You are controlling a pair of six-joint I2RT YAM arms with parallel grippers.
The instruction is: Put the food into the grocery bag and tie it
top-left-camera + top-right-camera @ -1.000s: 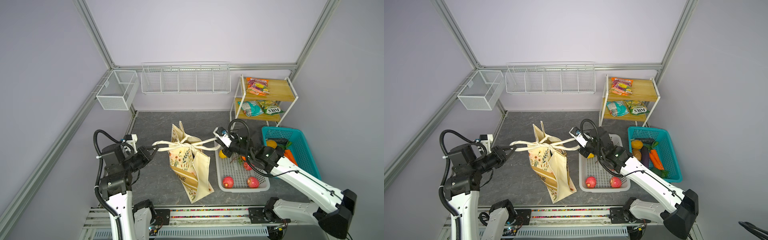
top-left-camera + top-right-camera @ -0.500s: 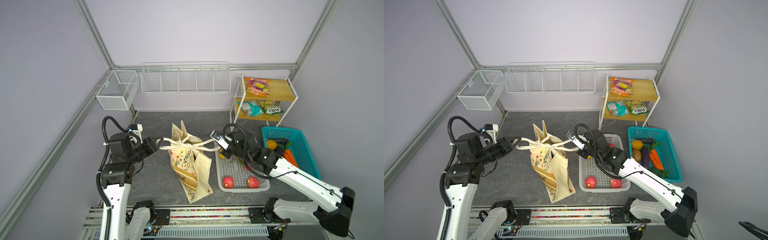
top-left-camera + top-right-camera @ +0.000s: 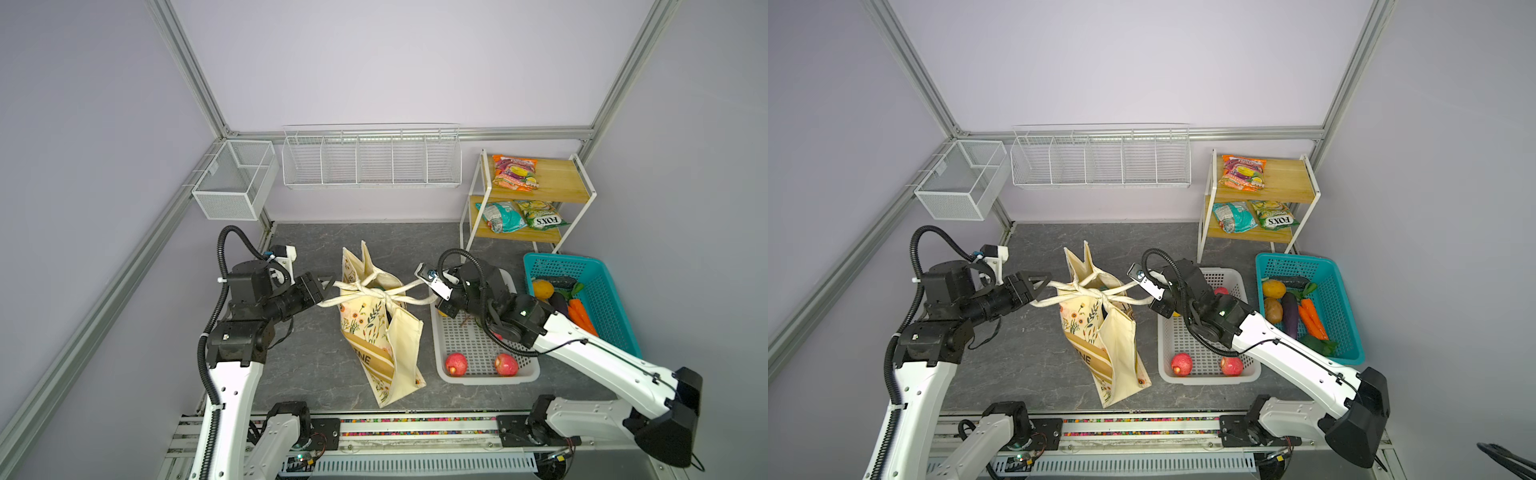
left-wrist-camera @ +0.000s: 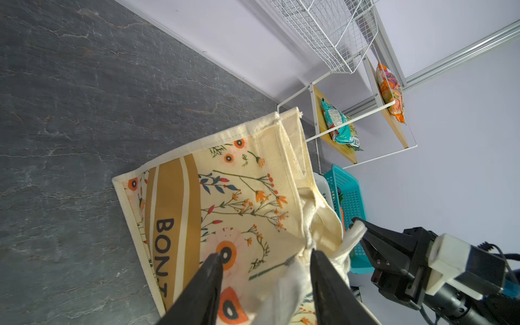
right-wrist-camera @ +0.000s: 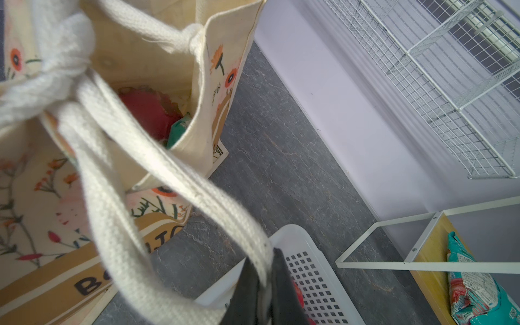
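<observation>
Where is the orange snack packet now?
In both top views the orange snack packet lies on the top shelf of the wooden rack, back right, above the teal packet.

The grocery bag (image 3: pixel 365 324) is patterned in cream with orange and red flowers and a tan band lettered in black. At its three o'clock, red apples (image 3: pixel 456 364) are seen in a white perforated basket (image 3: pixel 482 378).
</observation>
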